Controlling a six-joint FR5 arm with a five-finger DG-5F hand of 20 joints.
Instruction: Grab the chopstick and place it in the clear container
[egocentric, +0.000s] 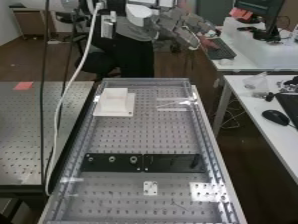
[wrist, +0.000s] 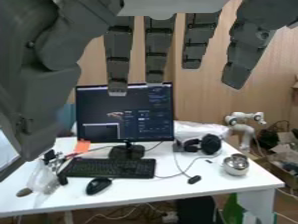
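Above the far end of the bench, at the top of the high view, is the hand (egocentric: 178, 29), well away from the bench surface. In the wrist view the hand (wrist: 157, 52) has its fingers straight and spread, with nothing held. Thin pale strips and a clear patch (egocentric: 174, 104) lie at the bench's far right part; I cannot tell whether they are a chopstick or a clear container. To their left a white square block (egocentric: 114, 101) stands on a white base.
A dark bar (egocentric: 174, 163) with round fittings crosses the perforated bench (egocentric: 145, 135), and a small white plate (egocentric: 150, 188) lies nearer. The side desk (wrist: 199, 186) holds a monitor (wrist: 125, 114), a keyboard (wrist: 110, 168), a mouse and a metal bowl (wrist: 236, 164).
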